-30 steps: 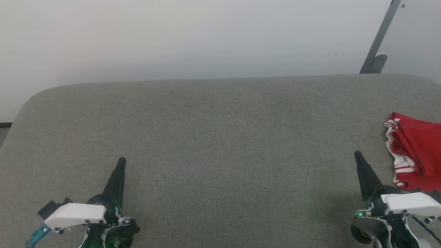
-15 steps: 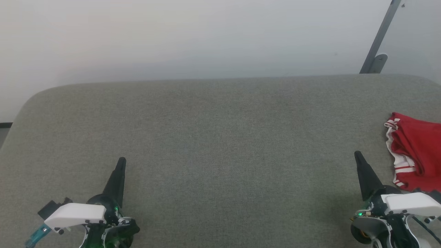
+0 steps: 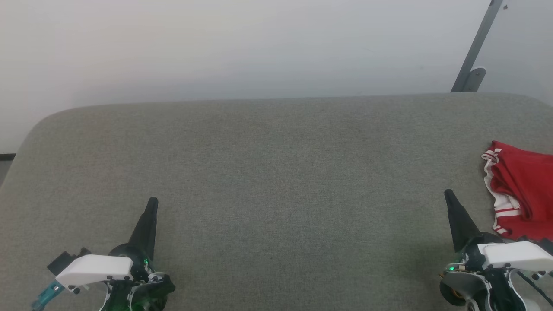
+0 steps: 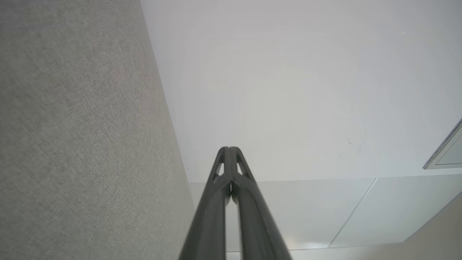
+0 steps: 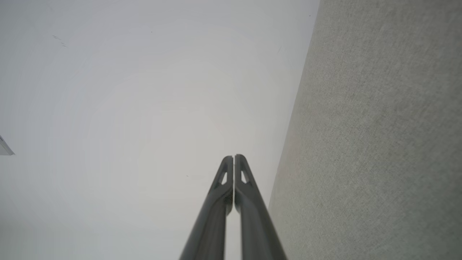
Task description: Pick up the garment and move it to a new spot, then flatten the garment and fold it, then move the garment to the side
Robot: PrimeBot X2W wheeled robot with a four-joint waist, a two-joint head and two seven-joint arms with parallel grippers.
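You have one garment [image 3: 525, 194] to look at, a bunched red shirt of soft fabric with white sleeve and striped trim, lying at the right edge of the grey, coarse-woven padded surface [image 3: 276, 172] with rounded corners. Two grippers sit over that surface's near edge: the left gripper [image 3: 152, 202] and the right gripper [image 3: 448, 193]. Their long, dark, tapered fingers are pressed together and empty, and the right one is just beside the garment.

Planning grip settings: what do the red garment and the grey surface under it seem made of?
The garment: likely soft matte cloth, since it lies in loose folds. The grey surface: probably matte woven upholstery, given its fine speckled grain.
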